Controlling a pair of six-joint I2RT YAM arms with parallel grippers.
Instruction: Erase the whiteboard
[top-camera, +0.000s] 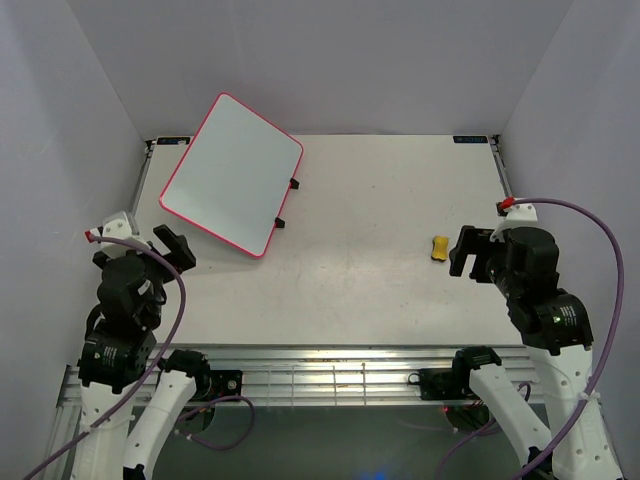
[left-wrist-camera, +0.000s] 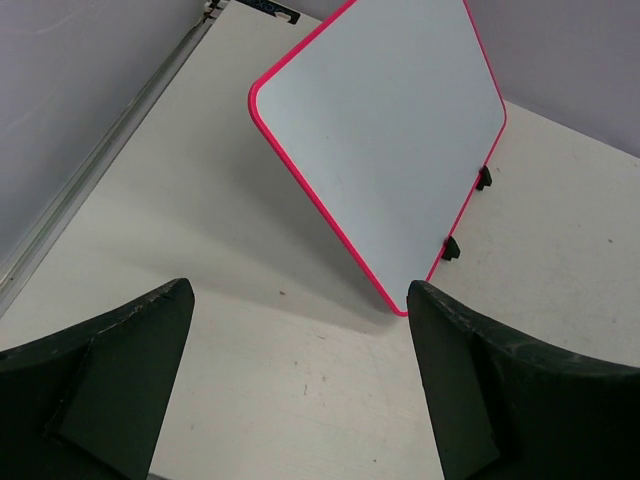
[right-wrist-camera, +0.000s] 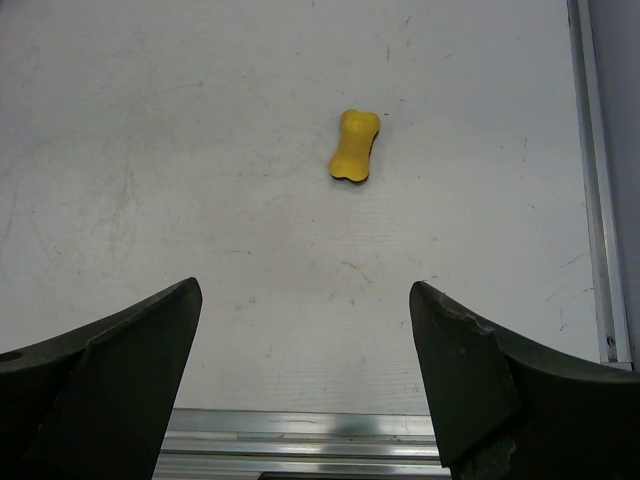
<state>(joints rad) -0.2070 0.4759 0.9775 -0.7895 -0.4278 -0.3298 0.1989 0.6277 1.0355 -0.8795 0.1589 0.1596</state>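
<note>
The whiteboard (top-camera: 232, 172) stands tilted on small black feet at the back left of the table, its face blank with a pink-red border. It also shows in the left wrist view (left-wrist-camera: 385, 140), ahead of my left gripper (left-wrist-camera: 300, 310). My left gripper (top-camera: 172, 248) is open and empty, near the table's left edge, a little short of the board's near corner. A small yellow sponge eraser (top-camera: 438, 248) lies flat on the table at the right. It shows in the right wrist view (right-wrist-camera: 354, 146). My right gripper (top-camera: 471, 252) is open and empty, just right of the eraser.
The white table (top-camera: 370, 220) has metal rails along its left (left-wrist-camera: 100, 170), right (right-wrist-camera: 597, 180) and near edges. Grey walls enclose the back and both sides.
</note>
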